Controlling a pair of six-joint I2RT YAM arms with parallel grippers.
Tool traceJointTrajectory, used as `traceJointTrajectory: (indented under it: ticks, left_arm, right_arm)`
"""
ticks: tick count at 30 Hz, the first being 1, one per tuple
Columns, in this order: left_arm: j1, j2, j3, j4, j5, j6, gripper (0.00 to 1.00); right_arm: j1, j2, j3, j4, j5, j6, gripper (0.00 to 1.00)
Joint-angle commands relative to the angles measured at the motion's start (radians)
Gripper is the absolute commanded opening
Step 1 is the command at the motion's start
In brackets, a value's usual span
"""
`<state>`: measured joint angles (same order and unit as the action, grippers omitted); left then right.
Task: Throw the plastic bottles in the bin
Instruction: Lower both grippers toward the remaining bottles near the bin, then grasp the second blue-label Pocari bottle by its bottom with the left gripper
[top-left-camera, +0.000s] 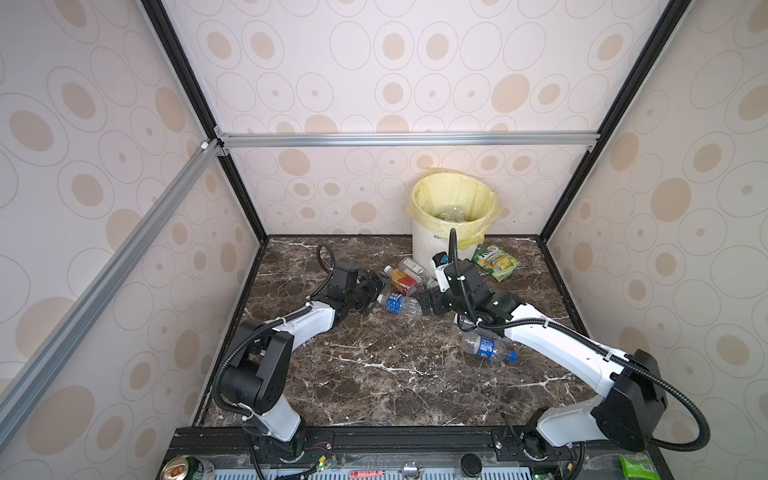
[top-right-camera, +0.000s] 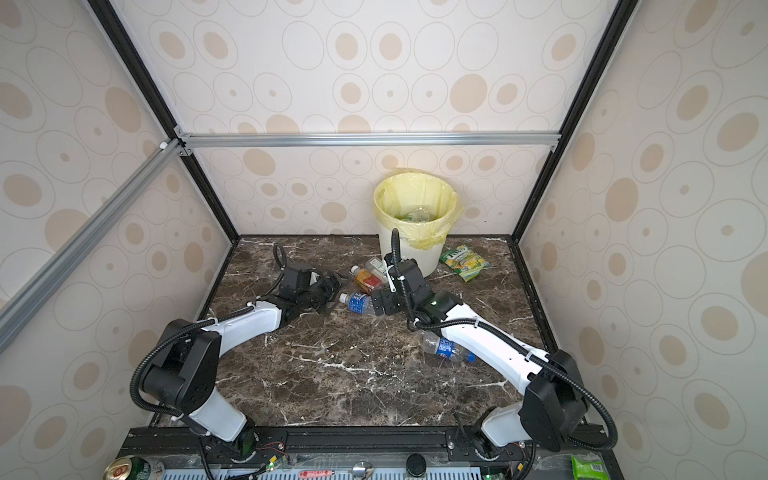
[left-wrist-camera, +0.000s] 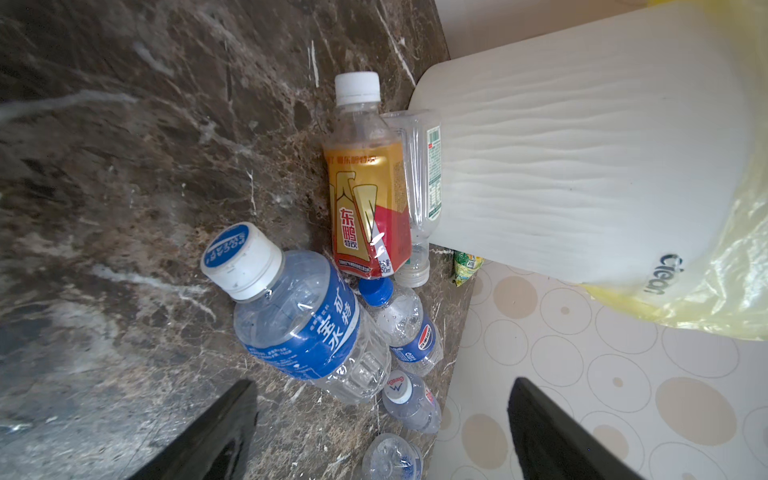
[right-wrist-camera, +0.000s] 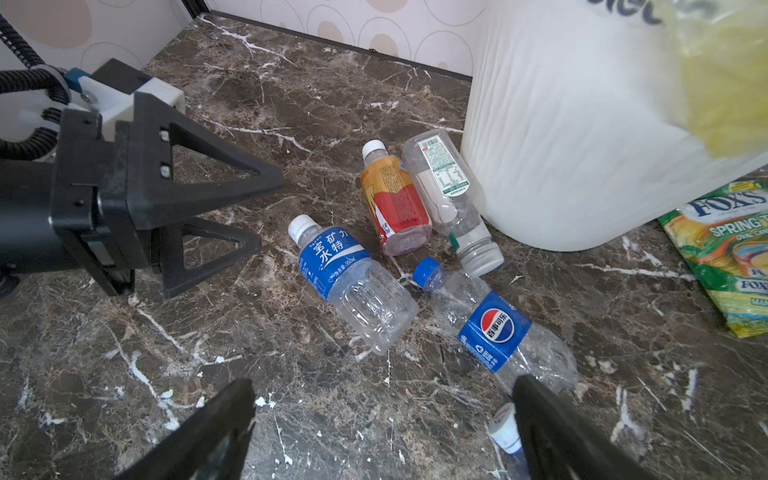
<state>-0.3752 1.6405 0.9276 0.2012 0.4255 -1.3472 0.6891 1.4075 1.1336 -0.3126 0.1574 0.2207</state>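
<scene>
The clear plastic bottle with blue label and white cap (left-wrist-camera: 303, 320) lies on its side on the dark marble table (top-left-camera: 374, 374), a little in front of the white ribbed bin with yellow bag (top-left-camera: 428, 249). Its long axis points at your left gripper (right-wrist-camera: 268, 212) — cap toward it, very near. This gripper reaches low, spread wide and empty. The right gripper (right-wrist-camera: 384, 384), also spread, stands near the bottom end.

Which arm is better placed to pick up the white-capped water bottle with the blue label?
Left. In its wrist view the water bottle lies just ahead of the open left tool, cap toward it. The open right tool sits nearer the Pepsi bottle.
</scene>
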Motion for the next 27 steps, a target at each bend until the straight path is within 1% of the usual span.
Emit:
traceJointTrajectory:
  ticks: [1,4,12,19,27]
  left_arm:
    - [0.013,0.019,-0.021,0.073,0.015,-0.08,0.9]
    - [0.012,0.041,-0.045,0.124,0.015,-0.114,0.86]
    - [0.013,0.092,-0.046,0.172,0.001,-0.136,0.78]
    - [0.015,0.135,-0.037,0.151,-0.029,-0.157,0.73]
    - [0.017,0.182,-0.007,0.156,-0.045,-0.168,0.71]
  right_arm:
    - [0.005,-0.023,-0.02,0.021,0.018,0.026,1.0]
    - [0.007,-0.033,-0.038,0.035,0.013,0.032,1.0]
    - [0.016,-0.027,-0.046,0.044,0.01,0.038,1.0]
    - [0.022,-0.045,-0.065,0.055,0.02,0.042,1.0]
    - [0.021,-0.044,-0.066,0.066,0.007,0.047,1.0]
